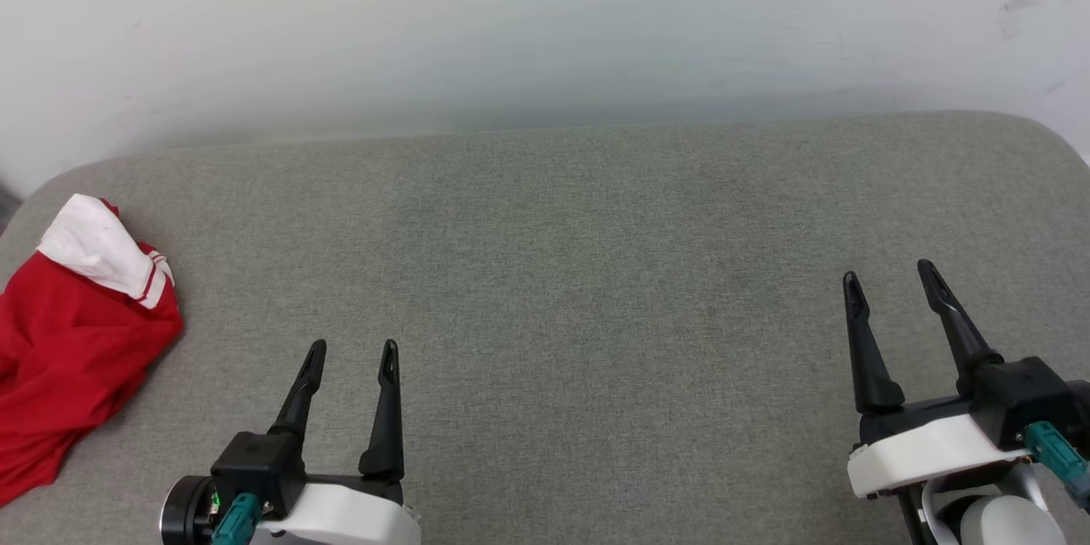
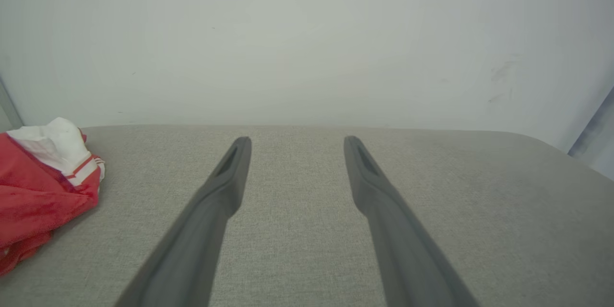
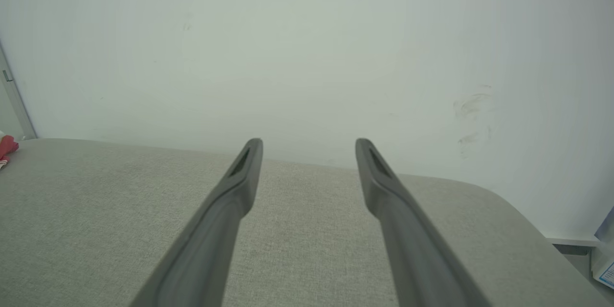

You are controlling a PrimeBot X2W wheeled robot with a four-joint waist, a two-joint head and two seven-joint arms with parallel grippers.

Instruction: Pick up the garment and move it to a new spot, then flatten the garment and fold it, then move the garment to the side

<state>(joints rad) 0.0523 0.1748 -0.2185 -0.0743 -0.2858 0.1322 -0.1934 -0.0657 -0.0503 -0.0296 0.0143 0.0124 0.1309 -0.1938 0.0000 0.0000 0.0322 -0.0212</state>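
The garment (image 1: 68, 341) is the target, and the left gripper (image 1: 352, 349) is the reference point for locating it. The left gripper's two fingers stand spread and empty, pointing away from the robot over the grey padded surface (image 1: 596, 272) (they do not touch it). The right gripper (image 1: 890, 272) is likewise spread and empty at the opposite side, well apart from the cloth.

To the left of the left gripper, the garment lies crumpled at the surface's left edge. Its red body is nearest the robot and a white sleeve with striped cuff is at the far end. Its long axis runs roughly near-to-far, and part of it is cut off by the head view's edge.

The left arm is the nearer one. Judgement: the pick-up is not yet begun, and the coming move calls for a leftward reach.
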